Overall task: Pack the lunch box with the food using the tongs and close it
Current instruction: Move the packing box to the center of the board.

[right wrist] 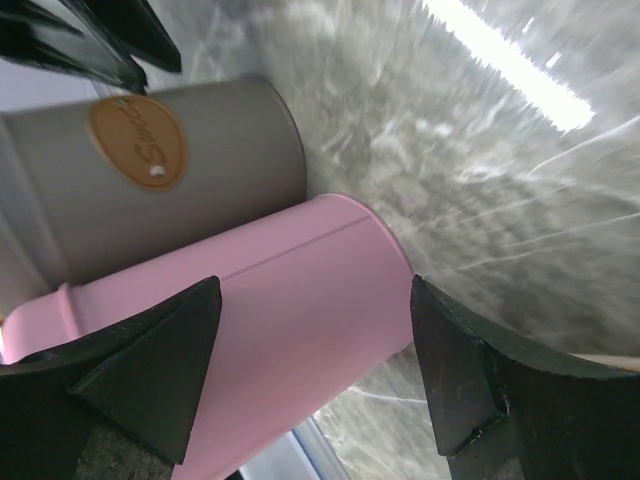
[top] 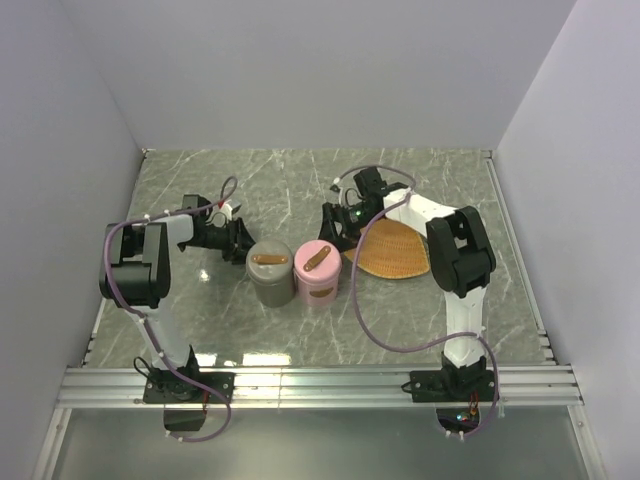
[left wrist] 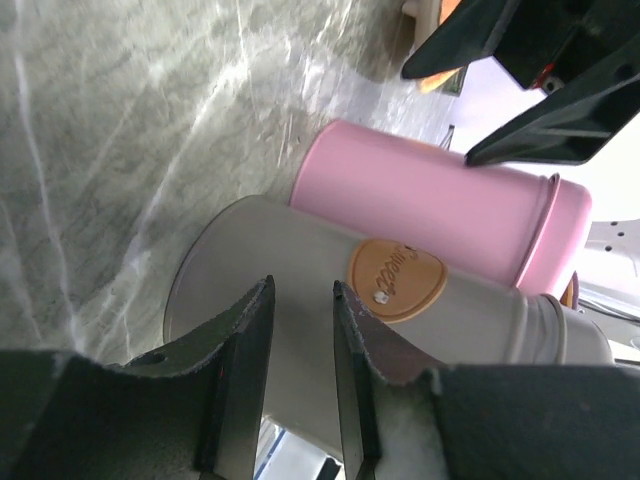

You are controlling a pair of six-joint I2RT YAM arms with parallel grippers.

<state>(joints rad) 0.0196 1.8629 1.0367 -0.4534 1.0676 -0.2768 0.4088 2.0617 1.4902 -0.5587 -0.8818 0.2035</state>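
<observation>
Two lidded cylindrical lunch box canisters stand side by side mid-table, one grey (top: 269, 272) and one pink (top: 315, 270), each with a brown handle on its lid. My left gripper (top: 244, 239) hovers just left of the grey canister (left wrist: 250, 240), its jaws a narrow gap apart with nothing between them (left wrist: 303, 285). My right gripper (top: 331, 231) sits just behind the pink canister (right wrist: 280, 300), jaws spread wide (right wrist: 315, 285), not touching it. The food and the tongs are out of view.
An orange fan-shaped woven tray (top: 395, 250) lies right of the canisters, under the right arm. White walls close in the marble table (top: 300, 180) on three sides. A metal rail (top: 320, 380) runs along the near edge.
</observation>
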